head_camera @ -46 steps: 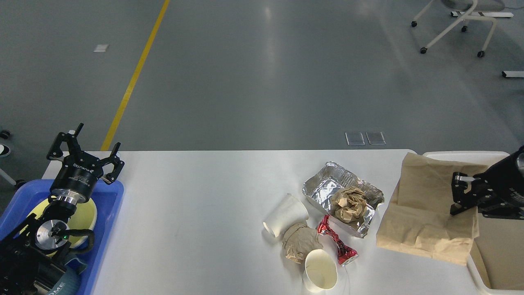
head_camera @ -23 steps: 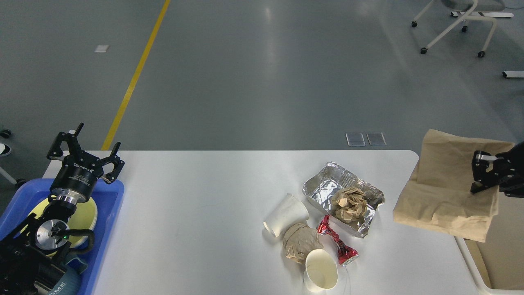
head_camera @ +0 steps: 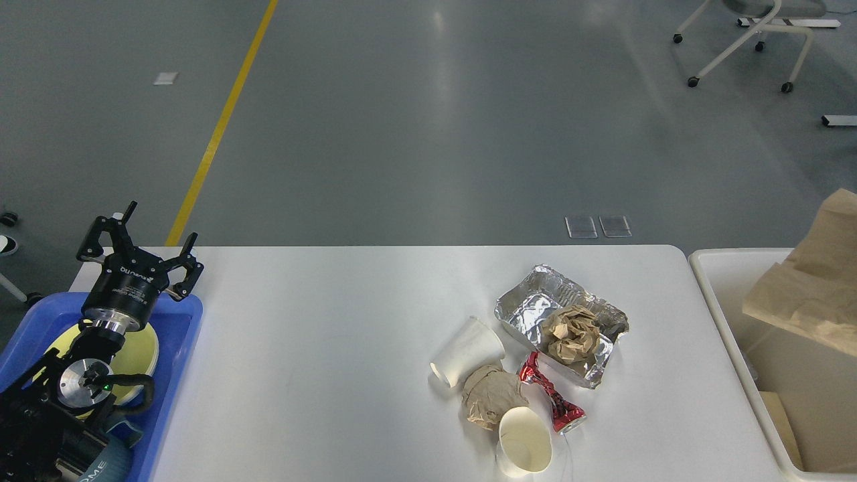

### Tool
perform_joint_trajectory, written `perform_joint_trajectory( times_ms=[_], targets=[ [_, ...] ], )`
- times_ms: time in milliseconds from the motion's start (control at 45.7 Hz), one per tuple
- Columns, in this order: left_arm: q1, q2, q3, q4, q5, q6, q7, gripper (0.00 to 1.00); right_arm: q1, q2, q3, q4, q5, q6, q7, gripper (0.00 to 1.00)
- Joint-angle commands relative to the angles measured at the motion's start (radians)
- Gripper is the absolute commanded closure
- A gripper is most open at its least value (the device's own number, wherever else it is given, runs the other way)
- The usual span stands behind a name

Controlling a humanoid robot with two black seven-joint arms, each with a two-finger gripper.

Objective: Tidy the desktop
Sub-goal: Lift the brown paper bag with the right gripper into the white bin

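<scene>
One wide white bench (head_camera: 321, 348), the desktop to be tidied, fills the lower part of the head view and carries all the litter in a cluster right of its middle. Off its right edge stands a cream plastic bin (head_camera: 710, 268), likely the place for rubbish, and a brown paper bag (head_camera: 810, 294) hangs over its opening at the frame's right edge; what holds it is out of view, so the right tool cannot be judged. At the left corner sits a blue plastic tray (head_camera: 191, 321) with a pale yellow plate (head_camera: 140, 351) in it, probably kept apart for reusable ware. The left tool (head_camera: 144, 244) hovers above the tray's far rim with its fingers spread wide and nothing between them, seemingly parked out of the way.

Within the cluster, a crumpled foil container (head_camera: 529, 311) holds a ball of brown paper (head_camera: 572, 335). Nearer lie a flattened brown paper wad (head_camera: 489, 398), a white paper cup (head_camera: 469, 348) tipped on its side, a second paper cup (head_camera: 525, 442) with its mouth toward the camera, and a twisted red foil wrapper (head_camera: 552, 398).
</scene>
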Motion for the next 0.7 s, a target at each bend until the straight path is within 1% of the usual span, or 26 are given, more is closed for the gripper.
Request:
perform_joint_trajectory(
  times_ms=[0, 22, 44, 153, 219, 437, 547, 678],
  targets=[
    [0.000, 0.000, 0.000, 0.000, 0.000, 0.000, -0.002, 0.04, -0.224, 0.010, 0.163, -0.174, 0.001, -0.030, -0.001, 1.00],
    [0.000, 0.000, 0.000, 0.000, 0.000, 0.000, 0.000, 0.04, -0.267, 0.013, 0.194, -0.195, -0.001, -0.049, -0.001, 1.00],
    [0.000, 0.000, 0.000, 0.000, 0.000, 0.000, 0.000, 0.04, -0.350, 0.023, 0.249, -0.240, -0.001, -0.091, -0.003, 1.00],
    [0.000, 0.000, 0.000, 0.000, 0.000, 0.000, 0.000, 0.04, -0.528, 0.079, 0.344, -0.341, -0.002, -0.214, -0.003, 1.00],
    [0.000, 0.000, 0.000, 0.000, 0.000, 0.000, 0.000, 0.04, -0.616, 0.121, 0.386, -0.413, -0.001, -0.279, -0.003, 1.00],
    [0.000, 0.000, 0.000, 0.000, 0.000, 0.000, -0.002, 0.04, -0.850, 0.276, 0.502, -0.613, -0.001, -0.443, -0.004, 1.00],
    [0.000, 0.000, 0.000, 0.000, 0.000, 0.000, 0.000, 0.04, -0.939, 0.358, 0.515, -0.700, -0.001, -0.489, -0.006, 1.00],
    [0.000, 0.000, 0.000, 0.000, 0.000, 0.000, 0.000, 0.04, -0.976, 0.408, 0.515, -0.711, -0.001, -0.514, -0.006, 1.00]
  ],
)
